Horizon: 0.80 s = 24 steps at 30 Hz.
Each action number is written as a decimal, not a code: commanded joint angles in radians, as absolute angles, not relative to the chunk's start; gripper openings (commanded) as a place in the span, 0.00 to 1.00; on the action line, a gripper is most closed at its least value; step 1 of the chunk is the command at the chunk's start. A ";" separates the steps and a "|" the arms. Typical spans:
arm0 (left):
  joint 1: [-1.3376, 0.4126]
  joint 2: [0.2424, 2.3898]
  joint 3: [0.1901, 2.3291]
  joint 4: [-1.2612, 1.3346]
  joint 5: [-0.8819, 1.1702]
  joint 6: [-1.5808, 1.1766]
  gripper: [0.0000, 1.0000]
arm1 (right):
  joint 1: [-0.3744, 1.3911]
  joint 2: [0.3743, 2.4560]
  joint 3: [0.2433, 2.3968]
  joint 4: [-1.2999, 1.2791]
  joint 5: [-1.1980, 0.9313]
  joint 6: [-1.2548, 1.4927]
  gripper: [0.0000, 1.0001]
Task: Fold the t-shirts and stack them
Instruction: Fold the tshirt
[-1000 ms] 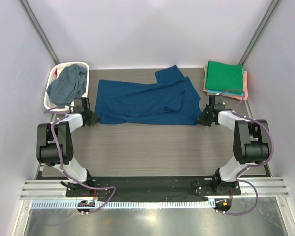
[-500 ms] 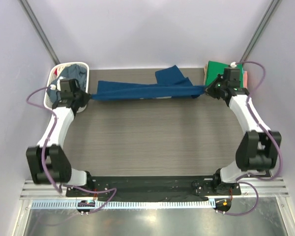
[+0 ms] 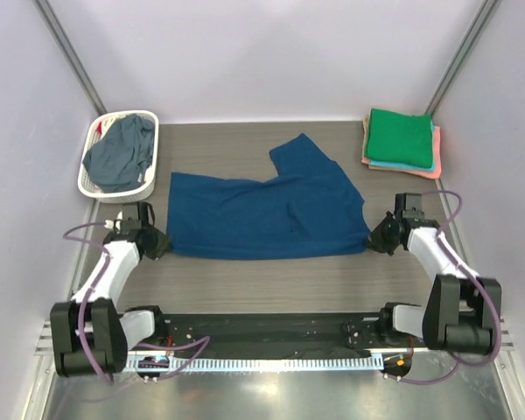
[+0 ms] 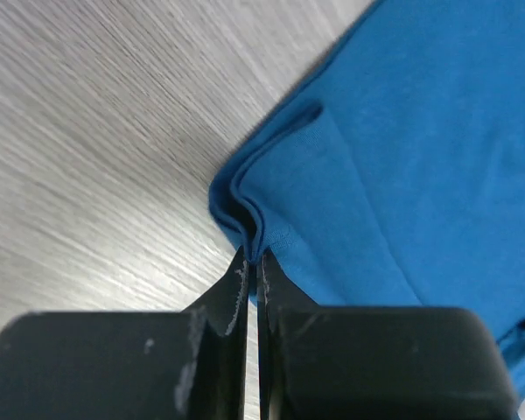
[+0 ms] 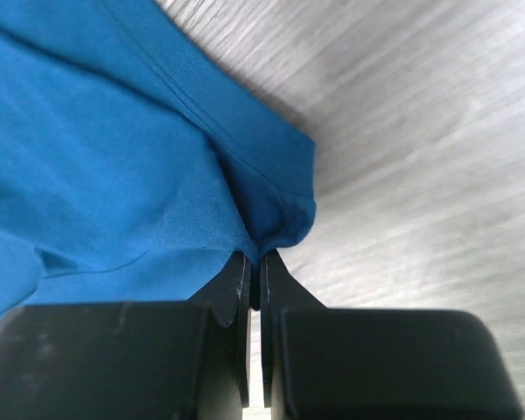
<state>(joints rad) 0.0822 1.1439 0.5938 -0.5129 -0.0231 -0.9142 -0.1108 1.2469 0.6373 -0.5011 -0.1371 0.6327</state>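
A blue t-shirt (image 3: 262,214) lies spread flat across the middle of the table, one sleeve pointing toward the back. My left gripper (image 3: 160,246) is shut on its near left corner, which shows bunched between the jaws in the left wrist view (image 4: 254,255). My right gripper (image 3: 374,241) is shut on its near right corner, seen pinched in the right wrist view (image 5: 256,258). A slate grey-blue t-shirt (image 3: 118,153) lies crumpled in the basket. Folded green (image 3: 400,136), teal and coral t-shirts sit stacked at the back right.
The white slotted basket (image 3: 91,142) stands at the back left corner. The folded stack sits by the right wall. Bare wood table (image 3: 271,284) lies between the shirt and the arm bases.
Both grippers lifted the blue shirt's edge to the back of the table, then pulled it toward the near side. The shirt now lies flatter and nearer the arm bases.
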 commanded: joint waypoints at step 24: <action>0.121 0.798 0.836 -0.779 -0.006 -0.747 0.77 | -0.109 1.056 0.865 -0.496 -0.192 0.648 0.70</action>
<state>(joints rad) 0.1139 0.8024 0.7483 -0.7635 -0.0204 -0.8890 -0.1314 0.9527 0.7017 -0.6445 -0.1600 0.7162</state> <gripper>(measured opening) 0.765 0.701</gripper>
